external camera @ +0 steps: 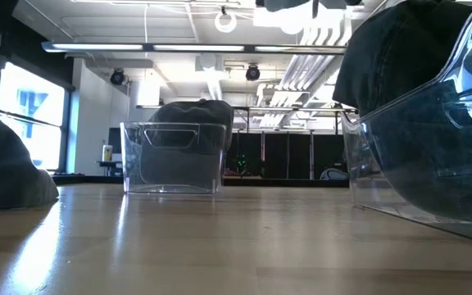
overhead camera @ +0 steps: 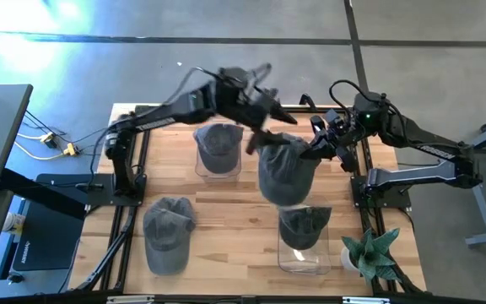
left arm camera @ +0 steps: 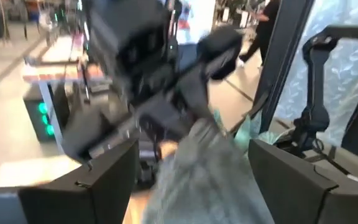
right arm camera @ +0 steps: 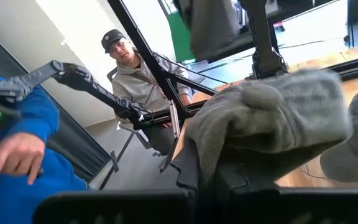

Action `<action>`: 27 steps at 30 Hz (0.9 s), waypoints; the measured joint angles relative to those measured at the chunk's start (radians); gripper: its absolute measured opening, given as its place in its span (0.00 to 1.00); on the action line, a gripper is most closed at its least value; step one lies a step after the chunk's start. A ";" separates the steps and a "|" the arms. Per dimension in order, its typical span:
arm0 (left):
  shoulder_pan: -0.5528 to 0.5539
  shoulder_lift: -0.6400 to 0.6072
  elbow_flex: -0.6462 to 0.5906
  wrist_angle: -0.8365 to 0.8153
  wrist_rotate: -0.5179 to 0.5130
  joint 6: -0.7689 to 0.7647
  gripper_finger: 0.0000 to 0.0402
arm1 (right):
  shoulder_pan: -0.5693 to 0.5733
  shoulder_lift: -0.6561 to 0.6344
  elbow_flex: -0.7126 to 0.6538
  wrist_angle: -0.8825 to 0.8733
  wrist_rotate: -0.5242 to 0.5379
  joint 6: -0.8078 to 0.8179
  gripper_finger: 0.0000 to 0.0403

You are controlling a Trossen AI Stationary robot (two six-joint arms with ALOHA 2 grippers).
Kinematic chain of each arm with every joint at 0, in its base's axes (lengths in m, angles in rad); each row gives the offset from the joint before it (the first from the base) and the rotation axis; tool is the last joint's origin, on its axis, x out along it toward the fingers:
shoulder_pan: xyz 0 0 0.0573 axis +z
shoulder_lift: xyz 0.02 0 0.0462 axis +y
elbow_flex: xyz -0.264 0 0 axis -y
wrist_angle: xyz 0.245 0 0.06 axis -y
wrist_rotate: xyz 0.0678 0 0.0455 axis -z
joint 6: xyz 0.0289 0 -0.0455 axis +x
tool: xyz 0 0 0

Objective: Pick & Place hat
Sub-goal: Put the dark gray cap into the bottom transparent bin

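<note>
A grey cap hangs in the air over the middle of the table, between both arms. My right gripper comes in from the table's right and is shut on the cap's cloth. My left gripper reaches in from the left at the cap's upper left edge. It is open, with its fingers standing on either side of the grey cloth. The left wrist view is blurred. My right gripper pinches a bunched fold of the cap at its upper right side, coming roughly level from the table's right. The cap is lifted clear of the table and sags below the fingers. My left gripper stands around the cap's cloth, and I cannot tell whether it touches it.
A clear bin at the far middle holds another grey cap. A second clear bin at the near right holds a cap. A loose cap lies on the near left. A plant stands at the near right corner. People sit beyond the table.
</note>
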 joint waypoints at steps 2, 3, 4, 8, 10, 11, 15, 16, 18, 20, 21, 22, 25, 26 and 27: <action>-0.009 0.029 -0.001 0.001 -0.016 -0.034 0.77 | 0.000 0.000 0.000 0.000 0.000 0.000 0.01; -0.009 0.040 -0.001 0.002 -0.019 -0.059 0.78 | 0.000 0.000 0.000 0.000 -0.001 0.000 0.01; -0.008 0.047 -0.001 0.000 -0.013 -0.087 0.80 | 0.000 0.000 0.000 0.000 -0.002 0.000 0.01; -0.004 0.078 0.000 0.001 0.097 -0.173 0.87 | 0.000 0.000 -0.001 -0.001 -0.004 0.004 0.01; -0.005 0.088 -0.001 -0.010 0.220 -0.207 0.89 | 0.000 0.000 -0.001 -0.001 -0.005 0.004 0.02; -0.006 0.090 -0.002 -0.013 0.285 -0.223 0.89 | 0.000 0.000 -0.001 -0.003 -0.005 0.004 0.02; -0.007 0.086 -0.002 -0.005 0.470 -0.291 0.86 | 0.000 0.000 -0.001 -0.022 -0.013 0.004 0.01; -0.006 0.086 -0.002 -0.006 0.502 -0.302 0.85 | 0.000 0.000 -0.001 -0.027 -0.013 0.004 0.01; -0.006 0.086 -0.002 -0.010 0.534 -0.323 0.81 | 0.000 -0.003 -0.001 -0.042 -0.012 0.004 0.01; -0.006 0.083 -0.002 -0.010 0.538 -0.331 0.75 | 0.000 -0.007 -0.001 -0.062 -0.012 0.004 0.02; -0.006 0.076 -0.002 -0.020 0.532 -0.330 0.71 | 0.000 -0.012 -0.001 -0.068 -0.013 0.005 0.02; -0.006 0.070 -0.002 -0.023 0.525 -0.329 0.67 | 0.000 -0.014 -0.001 -0.075 -0.014 0.009 0.02; -0.006 0.061 0.001 -0.013 0.474 -0.327 0.52 | 0.000 -0.019 -0.001 -0.076 -0.033 0.022 0.01; -0.006 0.062 0.001 -0.016 0.465 -0.331 0.46 | 0.000 -0.020 -0.001 -0.076 -0.046 0.022 0.01; -0.006 0.064 0.000 -0.021 0.456 -0.335 0.40 | 0.000 -0.020 -0.001 -0.076 -0.056 0.023 0.01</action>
